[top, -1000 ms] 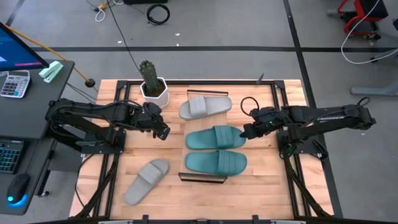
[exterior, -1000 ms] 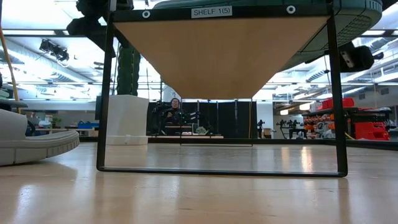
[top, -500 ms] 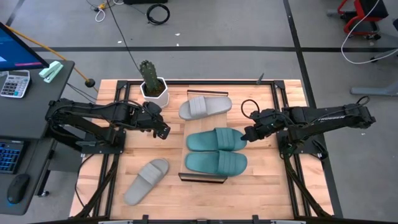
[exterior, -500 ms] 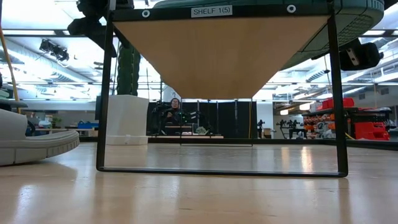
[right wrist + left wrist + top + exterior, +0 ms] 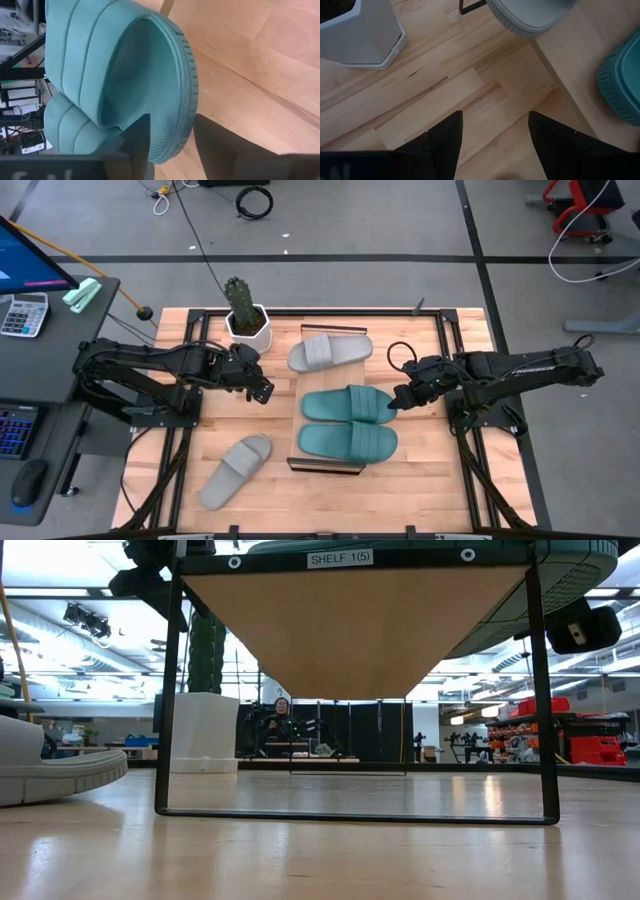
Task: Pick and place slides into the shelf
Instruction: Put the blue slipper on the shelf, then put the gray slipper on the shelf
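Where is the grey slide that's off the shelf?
In the high view, the grey slide lies on the tabletop's near-left part, left of the shelf.

Bright, even overhead light, soft shadows, sheen on the tabletop (image 5: 300,850), slightly blurred wrist views.

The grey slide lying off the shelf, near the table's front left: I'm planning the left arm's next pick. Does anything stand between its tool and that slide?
Nothing visible: bare tabletop separates the left tool from the grey slide.

Wood, foam & metal
Tabletop (image 5: 420,470) pale slatted wood w/ satin sheen; shelf (image 5: 355,630) smooth light wood, dark metal rails; teal slides (image 5: 125,75) matt, ribbed, mesh-textured footbed.
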